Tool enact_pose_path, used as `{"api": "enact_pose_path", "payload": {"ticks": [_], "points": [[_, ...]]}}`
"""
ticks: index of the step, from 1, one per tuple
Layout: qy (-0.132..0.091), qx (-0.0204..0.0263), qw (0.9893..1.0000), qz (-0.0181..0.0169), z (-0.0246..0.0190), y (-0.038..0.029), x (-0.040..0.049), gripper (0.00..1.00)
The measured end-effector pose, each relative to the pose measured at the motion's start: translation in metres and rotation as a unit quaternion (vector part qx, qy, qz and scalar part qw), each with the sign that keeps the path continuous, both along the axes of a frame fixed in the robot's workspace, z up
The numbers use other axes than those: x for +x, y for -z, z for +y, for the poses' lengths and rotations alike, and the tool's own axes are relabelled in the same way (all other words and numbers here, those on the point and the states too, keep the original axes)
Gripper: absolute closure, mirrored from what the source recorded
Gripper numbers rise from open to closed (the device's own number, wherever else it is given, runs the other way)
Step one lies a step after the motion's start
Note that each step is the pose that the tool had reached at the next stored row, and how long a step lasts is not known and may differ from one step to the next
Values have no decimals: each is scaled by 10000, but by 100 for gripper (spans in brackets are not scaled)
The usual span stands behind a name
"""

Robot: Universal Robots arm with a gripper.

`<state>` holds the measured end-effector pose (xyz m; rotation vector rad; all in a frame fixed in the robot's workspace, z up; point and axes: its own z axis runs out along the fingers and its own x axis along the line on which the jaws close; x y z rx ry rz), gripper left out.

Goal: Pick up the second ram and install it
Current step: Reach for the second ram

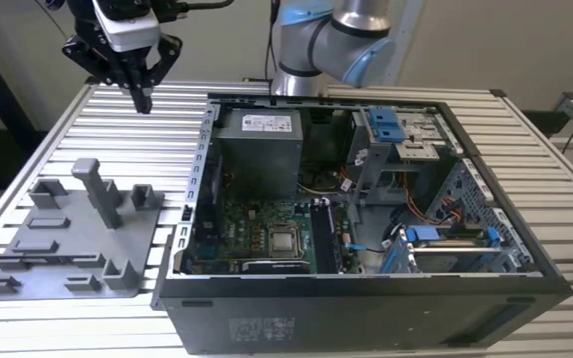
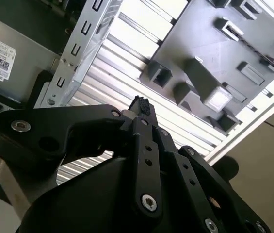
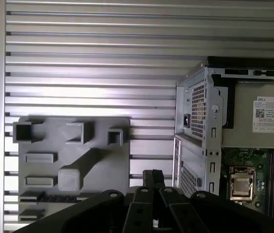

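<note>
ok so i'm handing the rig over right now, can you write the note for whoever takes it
Hand: shut, holding nothing, up in the air over the table, between the gray holder and the open computer case.
Memory stick: looks to be the thin dark strip lying in a long slot of the holder, untouched.
Done: nothing on this stick that shows.
Left: the pickup and the install in the case.
</note>
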<state>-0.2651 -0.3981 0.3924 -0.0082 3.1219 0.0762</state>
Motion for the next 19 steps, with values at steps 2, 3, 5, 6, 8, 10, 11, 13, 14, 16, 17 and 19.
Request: {"api": "enact_pose_path", "payload": {"ticks": [2,3,5,6,8,10,11,13,14,16,17,19], "points": [[-10,0,10000,0,0,0,-51,89],[-15,0,10000,0,0,0,-77,89],[-25,0,10000,0,0,1,-129,89],[-30,0,10000,0,0,1,-153,89],[-40,0,10000,0,0,1,-203,89],[-50,0,10000,0,0,1,-252,89],[-54,0,10000,0,0,2,-276,89],[-64,0,10000,0,0,2,-323,89],[-69,0,10000,0,0,2,-346,89],[-78,0,10000,0,1,3,-391,89],[-83,0,10000,0,1,3,-414,89],[-92,0,10000,0,1,3,-460,89]]}}
